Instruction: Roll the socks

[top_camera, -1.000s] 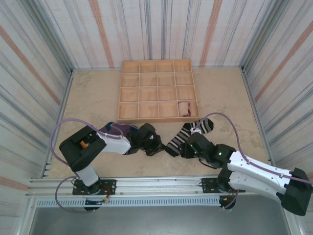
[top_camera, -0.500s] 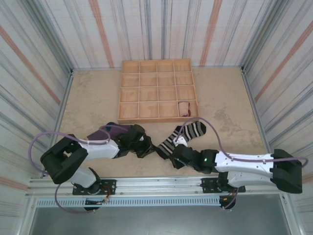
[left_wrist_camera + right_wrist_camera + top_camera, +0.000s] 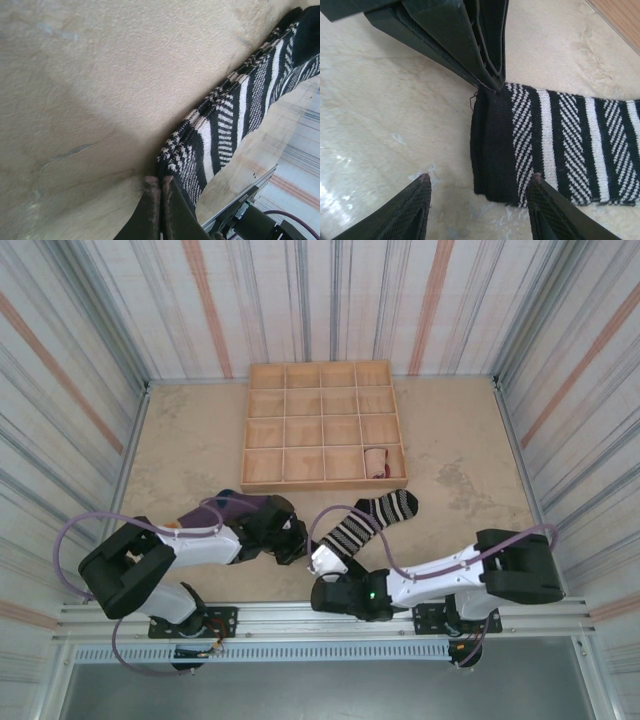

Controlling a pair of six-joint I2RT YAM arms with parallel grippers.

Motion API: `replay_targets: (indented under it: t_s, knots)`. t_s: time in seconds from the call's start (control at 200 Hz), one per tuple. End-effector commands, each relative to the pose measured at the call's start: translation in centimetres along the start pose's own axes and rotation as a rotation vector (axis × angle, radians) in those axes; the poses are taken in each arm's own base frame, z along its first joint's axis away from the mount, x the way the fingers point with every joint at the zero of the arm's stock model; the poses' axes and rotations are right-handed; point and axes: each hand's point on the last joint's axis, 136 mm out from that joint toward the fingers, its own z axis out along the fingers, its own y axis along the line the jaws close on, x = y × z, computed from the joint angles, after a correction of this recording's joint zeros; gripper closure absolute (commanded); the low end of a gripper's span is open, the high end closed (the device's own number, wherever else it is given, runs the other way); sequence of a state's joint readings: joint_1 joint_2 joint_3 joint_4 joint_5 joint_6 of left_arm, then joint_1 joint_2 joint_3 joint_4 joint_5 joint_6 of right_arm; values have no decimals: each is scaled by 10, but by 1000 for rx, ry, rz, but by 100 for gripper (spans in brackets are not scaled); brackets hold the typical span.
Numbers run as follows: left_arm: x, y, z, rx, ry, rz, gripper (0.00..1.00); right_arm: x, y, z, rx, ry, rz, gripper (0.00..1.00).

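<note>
Bright, even overhead light, soft shadows.
In the left wrist view a broad grey shadow crosses the sandy beige table surface (image 3: pixel 100 75); the black-and-white striped sock (image 3: pixel 240 115) is crisp, the left gripper (image 3: pixel 160 190) blurred near the lens. In the right wrist view pale glare spots the surface beside the sock.
</note>
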State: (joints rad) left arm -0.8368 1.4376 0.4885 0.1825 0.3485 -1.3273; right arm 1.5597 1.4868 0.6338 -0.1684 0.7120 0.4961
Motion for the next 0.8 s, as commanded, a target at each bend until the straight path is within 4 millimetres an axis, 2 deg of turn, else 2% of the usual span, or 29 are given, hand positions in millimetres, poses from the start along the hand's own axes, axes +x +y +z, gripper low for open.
replay_targets:
  t_s: [0.0,0.14,0.311,0.391,0.496,0.546,0.606,0.711,0.791]
  knots:
    - [1,7,-3,-15,9,14,100,-8,-7,6,113,-22,-97,49]
    - [1,8,-2,-19,14,17,100,-2,-3,16,131,4,-143,54]
    - [1,10,-4,-27,13,19,100,4,-8,20,174,12,-138,66]
    - [1,10,-4,-29,10,25,100,5,-9,21,173,9,-131,75]
    - [0,9,-6,-27,3,31,96,4,-11,23,161,12,-109,93]
    - [0,9,-8,-26,-4,32,90,3,-13,23,149,10,-89,100]
    - [-1,10,-11,-32,-12,33,83,2,-15,22,125,10,-56,100]
    - [-3,11,-19,-37,-32,46,63,2,-17,21,59,10,8,100]
    - [-6,10,-26,-35,-53,63,34,2,-18,21,-8,10,64,100]
